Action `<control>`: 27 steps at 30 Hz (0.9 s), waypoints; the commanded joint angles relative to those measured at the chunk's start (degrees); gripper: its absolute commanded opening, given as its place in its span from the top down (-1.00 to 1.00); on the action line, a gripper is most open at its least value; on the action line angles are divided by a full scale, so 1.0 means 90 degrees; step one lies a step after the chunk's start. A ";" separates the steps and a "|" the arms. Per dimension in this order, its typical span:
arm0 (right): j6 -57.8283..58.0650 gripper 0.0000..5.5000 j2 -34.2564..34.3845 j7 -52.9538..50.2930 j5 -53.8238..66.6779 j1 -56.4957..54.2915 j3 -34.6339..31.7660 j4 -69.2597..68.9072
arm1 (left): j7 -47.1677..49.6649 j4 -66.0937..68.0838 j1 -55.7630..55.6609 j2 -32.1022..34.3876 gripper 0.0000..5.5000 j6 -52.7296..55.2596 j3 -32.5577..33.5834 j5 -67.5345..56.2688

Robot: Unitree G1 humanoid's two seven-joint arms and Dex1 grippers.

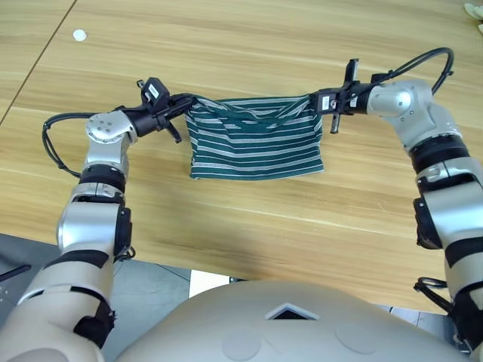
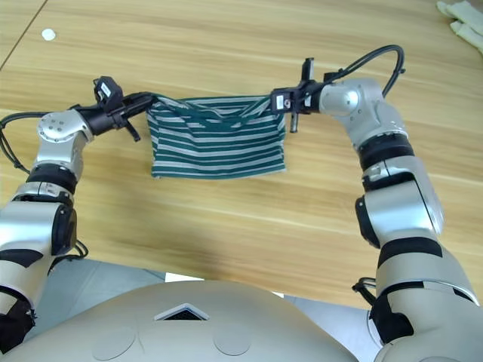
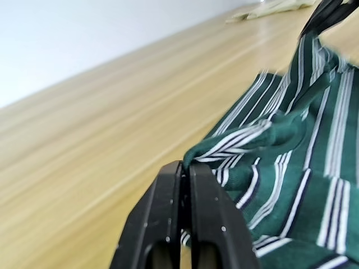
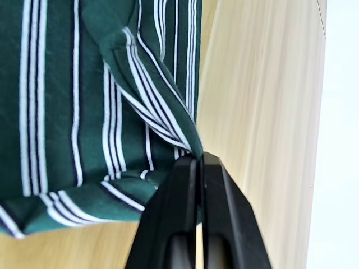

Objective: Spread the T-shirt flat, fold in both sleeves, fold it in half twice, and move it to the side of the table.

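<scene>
The green striped T-shirt (image 1: 255, 147) is mid-frame over the wooden table (image 1: 249, 226). The left gripper (image 1: 185, 104) is clamped on its upper left corner, the right gripper (image 1: 317, 100) on its upper right. A white disc (image 1: 79, 35) lies upper left.

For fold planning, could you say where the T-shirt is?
In the eye views, the T-shirt is held over the table between the left gripper and right gripper.
</scene>
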 commanded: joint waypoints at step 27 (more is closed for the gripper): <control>0.0643 1.00 0.1063 -0.2158 -0.0710 -0.0856 0.0446 0.2137 | 0.1967 0.1092 -0.0750 -0.0698 0.99 0.1250 0.0197 0.1335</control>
